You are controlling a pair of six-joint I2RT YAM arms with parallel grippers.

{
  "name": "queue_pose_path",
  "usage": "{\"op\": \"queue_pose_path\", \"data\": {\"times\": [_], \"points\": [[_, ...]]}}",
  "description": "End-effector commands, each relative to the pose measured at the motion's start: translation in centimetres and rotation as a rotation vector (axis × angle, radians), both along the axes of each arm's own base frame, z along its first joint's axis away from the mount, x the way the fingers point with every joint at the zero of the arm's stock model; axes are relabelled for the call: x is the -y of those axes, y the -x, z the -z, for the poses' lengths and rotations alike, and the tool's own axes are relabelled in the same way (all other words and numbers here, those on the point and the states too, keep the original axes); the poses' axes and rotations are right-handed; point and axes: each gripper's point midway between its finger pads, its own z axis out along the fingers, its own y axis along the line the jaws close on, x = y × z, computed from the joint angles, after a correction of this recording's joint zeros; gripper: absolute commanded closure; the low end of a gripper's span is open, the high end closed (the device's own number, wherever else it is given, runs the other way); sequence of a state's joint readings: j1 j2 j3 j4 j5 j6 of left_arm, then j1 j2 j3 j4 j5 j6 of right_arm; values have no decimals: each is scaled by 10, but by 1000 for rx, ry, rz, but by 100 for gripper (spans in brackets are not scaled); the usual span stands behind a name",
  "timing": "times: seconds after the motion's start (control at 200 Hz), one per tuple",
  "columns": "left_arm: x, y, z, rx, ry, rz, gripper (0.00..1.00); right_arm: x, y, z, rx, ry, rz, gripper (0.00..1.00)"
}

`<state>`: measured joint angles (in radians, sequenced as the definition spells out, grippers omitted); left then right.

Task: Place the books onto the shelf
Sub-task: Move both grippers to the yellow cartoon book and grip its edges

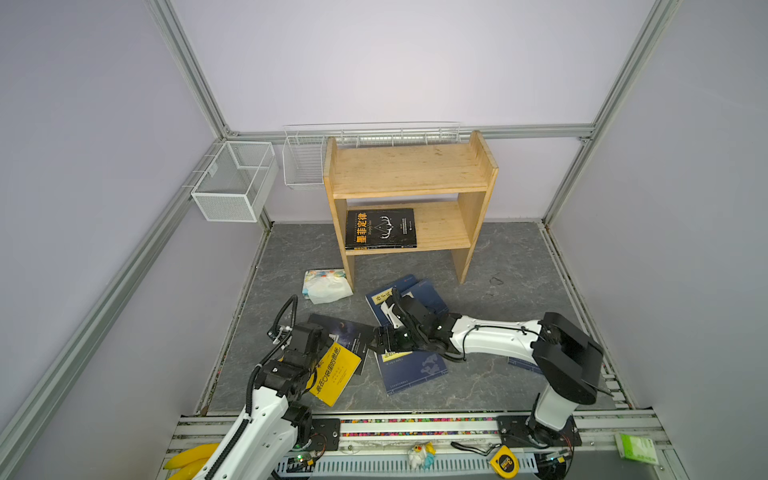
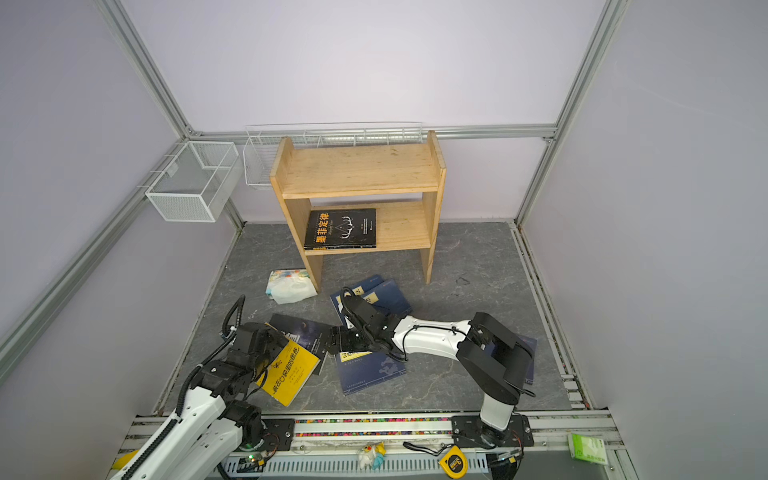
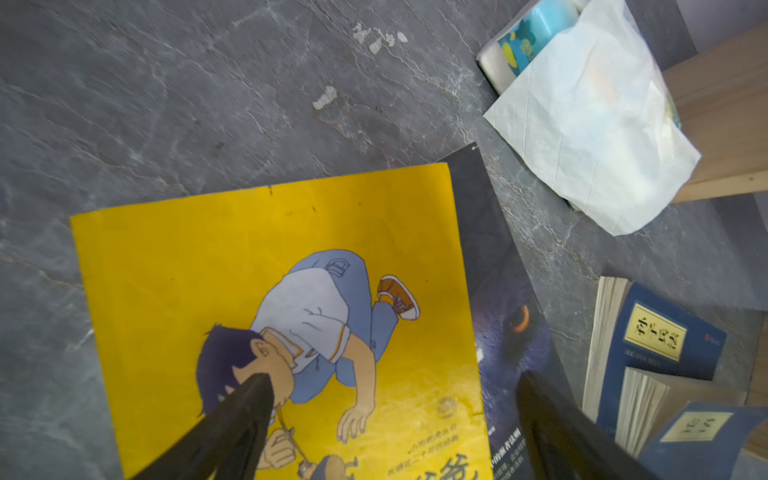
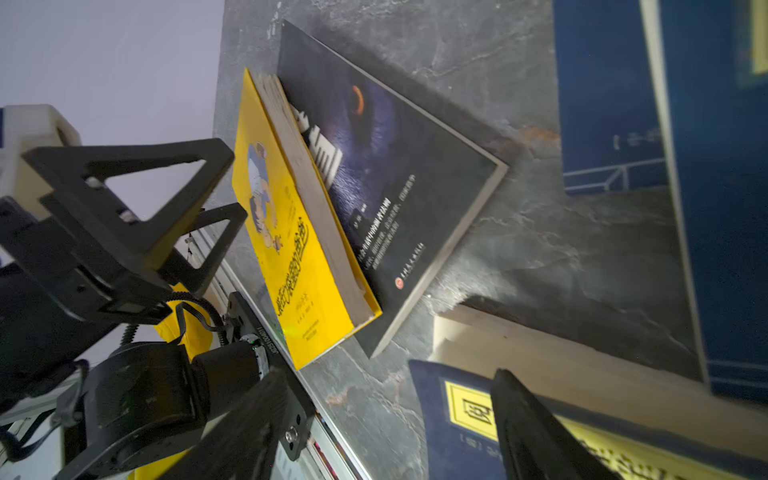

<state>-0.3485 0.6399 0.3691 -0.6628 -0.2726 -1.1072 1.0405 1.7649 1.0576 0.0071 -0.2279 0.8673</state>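
One black book [image 1: 380, 228] lies flat on the lower board of the wooden shelf [image 1: 409, 170]. On the floor a yellow book [image 1: 336, 372] [image 3: 291, 249] overlaps another black book [image 1: 353, 332] [image 4: 395, 166]. My left gripper [image 3: 392, 395] hangs open over them, one finger above each cover. A navy book [image 1: 411, 370] [image 4: 457, 415] lies in the middle of the floor. My right gripper [image 4: 388, 386] is open at its edge, one finger over the yellow label. Two more navy books [image 1: 419, 291] [image 3: 665, 332] lie behind. Another navy book [image 1: 523, 363] shows under the right arm.
A white floral tissue packet [image 1: 326, 284] sits by the shelf's left leg. Two white wire baskets [image 1: 232, 183] [image 1: 303, 162] hang on the back left walls. On the front rail are bananas [image 1: 189, 457], a small toy [image 1: 419, 455], a tape measure [image 1: 503, 461] and a green box [image 1: 638, 449].
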Motion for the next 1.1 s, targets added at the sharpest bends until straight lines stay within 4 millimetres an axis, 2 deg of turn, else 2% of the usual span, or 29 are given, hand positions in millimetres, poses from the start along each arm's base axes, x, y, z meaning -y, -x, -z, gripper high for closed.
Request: {"op": "queue_pose_path", "data": {"times": [0.0,0.16,0.295,0.445,0.575,0.715,0.815,0.87,0.885,0.935,1.095], "points": [[-1,8,10,-21,37,-30,8,-19,-2,-7,9,-54,-26,21],[-16,26,10,-42,-2,-76,8,-25,-12,-10,96,-3,-63,21],[-21,39,15,-65,4,-99,8,-43,-11,-13,109,-22,-133,23],[-23,49,22,-91,14,-118,8,-64,-6,3,82,-21,-202,31],[-18,52,34,-119,44,-116,8,-80,4,14,61,-21,-274,35],[-6,44,45,-110,116,-111,9,-88,12,28,39,-2,-335,37],[8,30,40,-41,194,-88,9,-89,13,38,13,22,-349,39],[18,17,28,27,249,-61,9,-89,14,44,1,39,-353,44],[19,20,38,17,254,-56,9,-89,14,45,-3,42,-356,44],[27,12,33,62,300,-38,9,-88,14,49,-11,48,-360,46],[37,1,20,133,361,-13,10,-84,8,44,-23,30,-351,50]]}}
